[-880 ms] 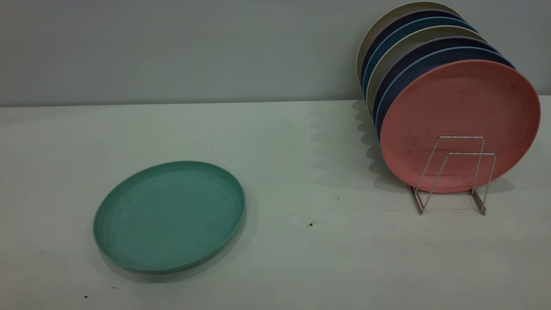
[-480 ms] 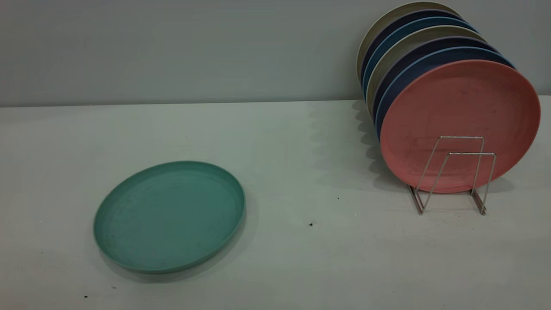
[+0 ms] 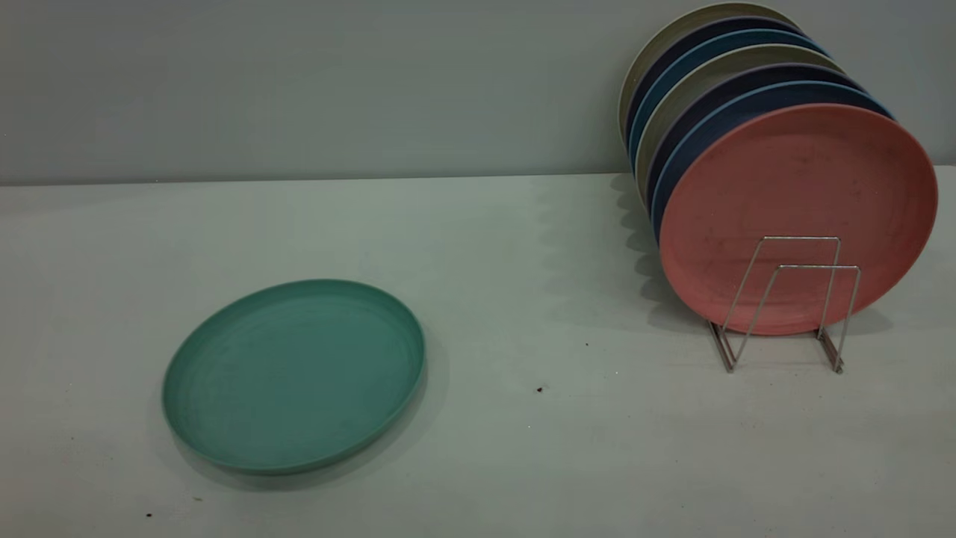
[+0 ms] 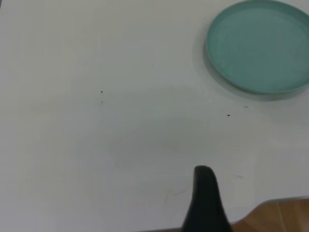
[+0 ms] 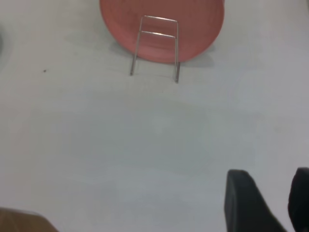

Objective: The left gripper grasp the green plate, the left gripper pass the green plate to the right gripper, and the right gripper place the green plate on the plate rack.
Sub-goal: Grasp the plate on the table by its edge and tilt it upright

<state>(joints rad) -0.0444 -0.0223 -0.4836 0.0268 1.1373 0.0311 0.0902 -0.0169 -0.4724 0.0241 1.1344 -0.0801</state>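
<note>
Two risks I see: the green plate [image 3: 293, 376] lying flat could skid from my left gripper [image 4: 205, 203], finger spread indiscernible; right gripper [image 5: 273, 203] fingers sit apart, far from the plate rack [image 3: 784, 302].

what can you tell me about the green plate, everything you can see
The green plate is round, teal-green and matte, plastic by the look, with a low raised rim and faint rings on its inner face. It lies flat and face up on the white table, alone, well to the left of the plate rack. It holds nothing. Neither hand touches it; the left wrist view shows it across bare tabletop.
</note>
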